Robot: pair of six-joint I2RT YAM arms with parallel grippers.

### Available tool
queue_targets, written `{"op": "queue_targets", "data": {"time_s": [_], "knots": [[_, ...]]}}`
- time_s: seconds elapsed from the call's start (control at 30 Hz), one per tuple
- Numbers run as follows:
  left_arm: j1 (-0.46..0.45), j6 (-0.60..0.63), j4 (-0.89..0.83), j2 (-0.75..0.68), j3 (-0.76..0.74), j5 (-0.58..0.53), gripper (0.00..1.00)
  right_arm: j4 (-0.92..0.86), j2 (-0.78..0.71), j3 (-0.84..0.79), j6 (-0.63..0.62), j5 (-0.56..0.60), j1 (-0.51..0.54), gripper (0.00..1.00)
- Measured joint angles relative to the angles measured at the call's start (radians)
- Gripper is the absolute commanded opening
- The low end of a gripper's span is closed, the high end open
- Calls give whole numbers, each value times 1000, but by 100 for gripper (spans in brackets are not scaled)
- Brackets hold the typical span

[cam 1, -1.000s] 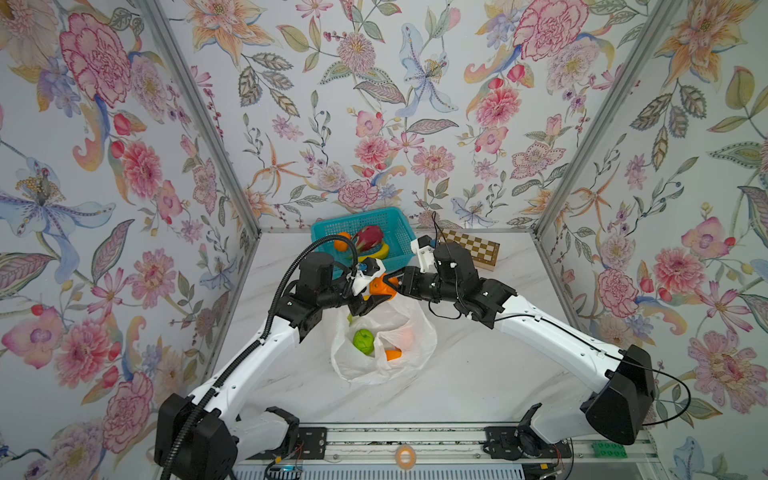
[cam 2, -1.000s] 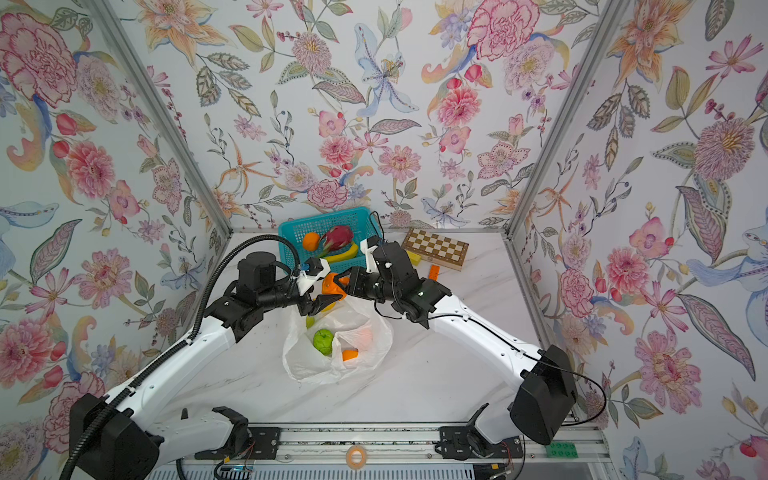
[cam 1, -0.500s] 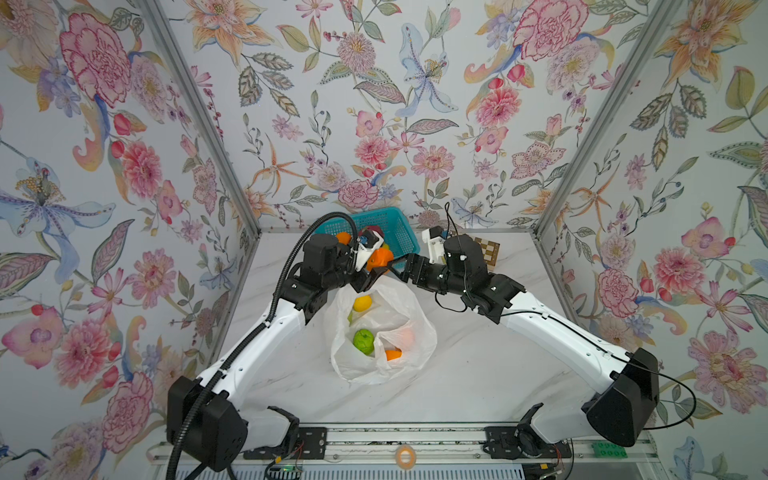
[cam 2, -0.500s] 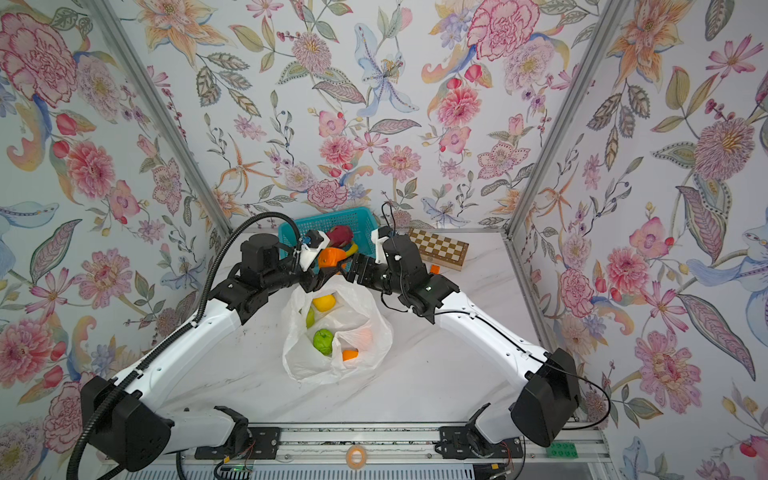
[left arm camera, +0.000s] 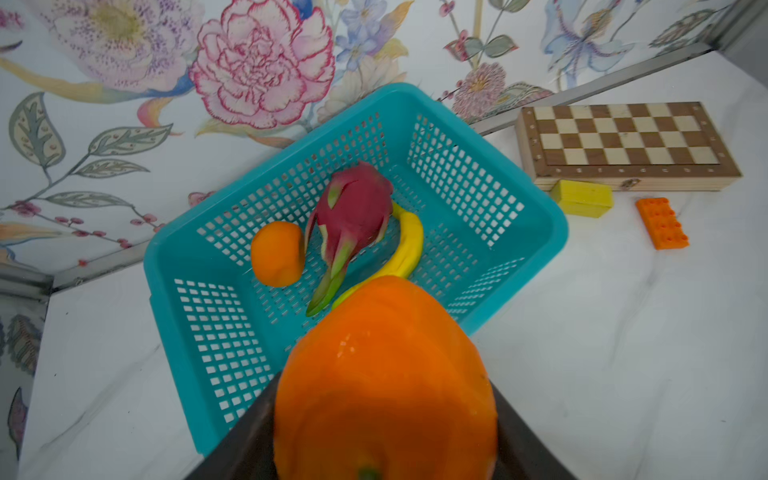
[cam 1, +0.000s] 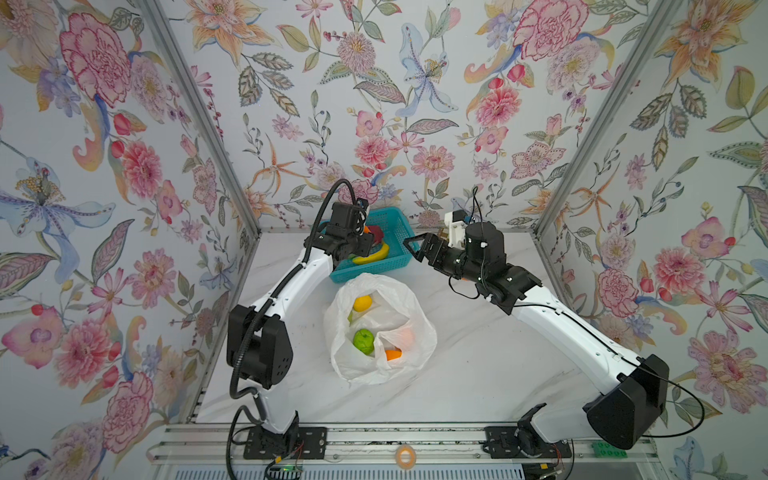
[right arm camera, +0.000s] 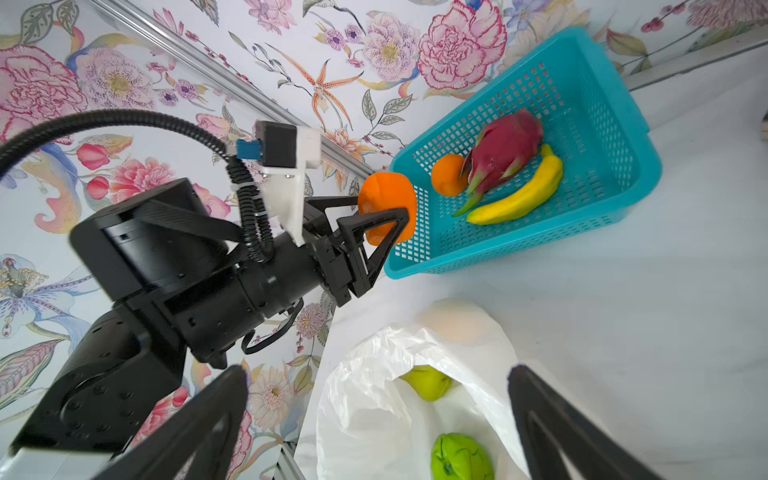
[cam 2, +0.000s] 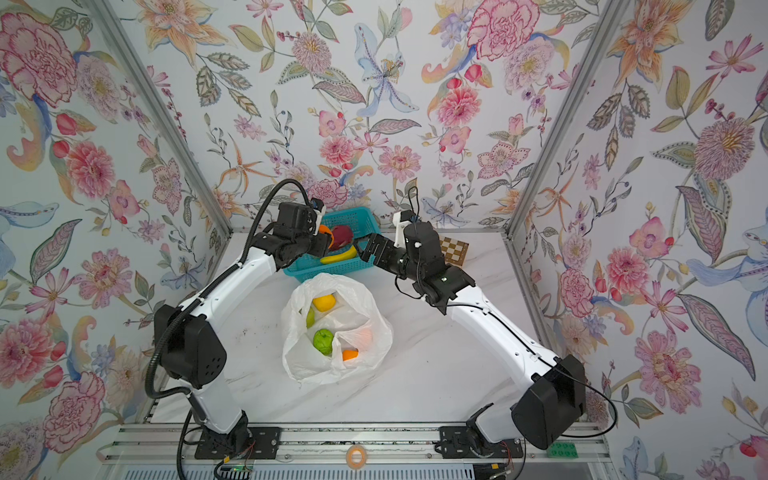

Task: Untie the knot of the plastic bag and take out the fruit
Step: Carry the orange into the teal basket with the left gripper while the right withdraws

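Just below centre in both top views: the bag (cam 1: 409, 316), slumped on the worktop (cam 1: 478, 374), mouth gaping wide. Inside, in plain sight: a yellow fruit (cam 1: 362, 302) toward the upper side, a green fruit (cam 1: 364, 341) near the middle, an orange piece (cam 1: 392, 354) just right of it. One more pale orange shape behind the plastic, too veiled to name.

Above centre, just behind the bag: a teal basket (cam 1: 374, 270), with a dragon fruit (left arm camera: 353, 208), a banana (left arm camera: 409, 245) and a small orange (left arm camera: 277, 254) lying in it, the dragon fruit between the other two.

Clamped in the left claw (right arm camera: 384, 205): a big orange (left arm camera: 386, 374), raised at the basket's left rim in the top views.

Spread wide and empty: the right claw (right arm camera: 376, 372), raised beside the basket's right edge, well clear of the bag.

Right of the basket, near the back wall: a chessboard (left arm camera: 623, 141), with a yellow block (left arm camera: 582, 198) against its near edge and an orange brick (left arm camera: 661, 223) close by on the worktop.
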Motion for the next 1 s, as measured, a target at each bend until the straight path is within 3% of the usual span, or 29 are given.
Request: {"op": "queue_targets", "data": {"time_s": [0.43, 1.0], "knots": [[66, -107, -257, 385, 427, -151, 55, -130, 78, 96, -52, -92, -68, 99], [114, -183, -307, 617, 517, -154, 57, -190, 79, 98, -52, -115, -140, 99]]}}
